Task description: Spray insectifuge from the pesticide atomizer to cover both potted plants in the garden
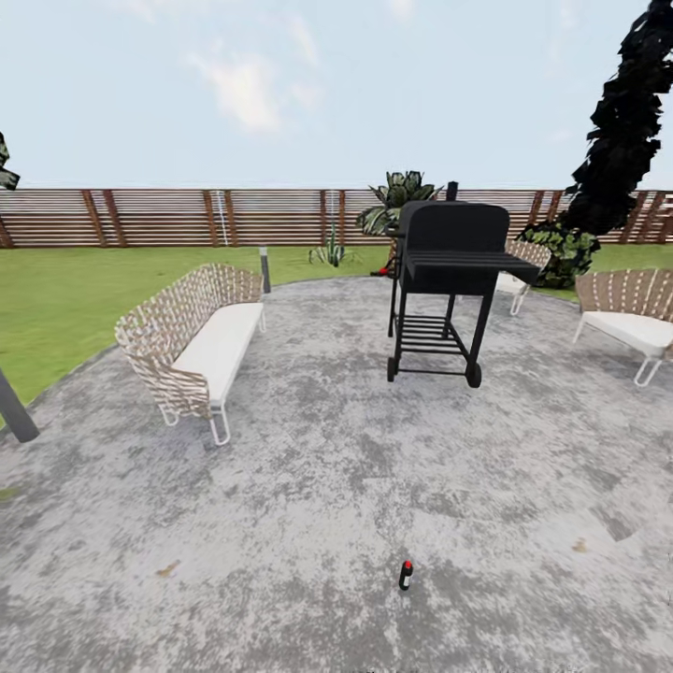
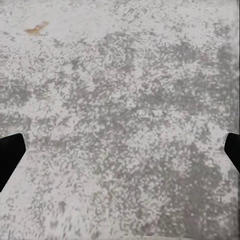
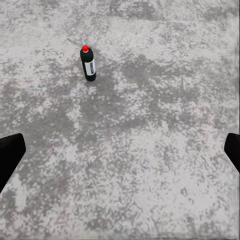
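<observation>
The pesticide atomizer, a small black bottle with a red cap and a white label, stands upright on the mottled grey patio of the garden, close in front of me. In the right wrist view the atomizer sits well ahead of my right gripper, whose dark fingertips are spread wide, open and empty. My left gripper hangs over bare paving, also open with nothing between its fingers. The two potted plants are out of view.
A wicker bench stands at the left of the patio and a black wheeled grill at centre back. Wicker chairs sit at the right. Lawn, a slatted brown fence, a striped agave and a palm lie beyond.
</observation>
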Robot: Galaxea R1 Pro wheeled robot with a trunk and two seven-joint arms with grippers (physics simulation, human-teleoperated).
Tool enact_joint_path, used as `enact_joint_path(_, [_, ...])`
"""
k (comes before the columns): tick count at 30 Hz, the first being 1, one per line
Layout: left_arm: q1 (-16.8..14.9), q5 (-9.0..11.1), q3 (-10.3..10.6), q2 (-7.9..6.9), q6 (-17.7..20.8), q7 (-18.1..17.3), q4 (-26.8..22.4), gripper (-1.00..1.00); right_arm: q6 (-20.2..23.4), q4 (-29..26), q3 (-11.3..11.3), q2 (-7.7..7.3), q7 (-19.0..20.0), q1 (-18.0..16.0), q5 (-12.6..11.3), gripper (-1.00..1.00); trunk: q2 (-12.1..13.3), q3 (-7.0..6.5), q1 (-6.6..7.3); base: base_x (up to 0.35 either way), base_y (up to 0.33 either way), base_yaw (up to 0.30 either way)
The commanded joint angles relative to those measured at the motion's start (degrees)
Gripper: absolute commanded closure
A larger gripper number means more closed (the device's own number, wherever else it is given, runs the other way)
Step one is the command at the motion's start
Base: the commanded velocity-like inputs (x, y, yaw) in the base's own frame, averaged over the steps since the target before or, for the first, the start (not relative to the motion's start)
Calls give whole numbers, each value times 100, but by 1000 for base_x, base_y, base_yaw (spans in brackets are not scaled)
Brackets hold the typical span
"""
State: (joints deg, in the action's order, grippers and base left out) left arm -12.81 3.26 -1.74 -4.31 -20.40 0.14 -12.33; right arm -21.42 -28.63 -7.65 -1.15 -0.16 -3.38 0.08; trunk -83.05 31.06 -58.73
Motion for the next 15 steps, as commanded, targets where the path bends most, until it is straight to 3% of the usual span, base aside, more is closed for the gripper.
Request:
enact_joint_path(1, [-2, 34, -1, 0, -17, -5, 2, -100, -19, 6, -3, 1, -2, -5, 1, -100, -3, 9, 0, 0, 0, -272])
enact_joint_path(15, [-2, 34, -6, -1, -17, -5, 2, -100, -14, 15, 1, 1, -2, -5, 1, -100, -3, 53, 0, 1, 0, -274])
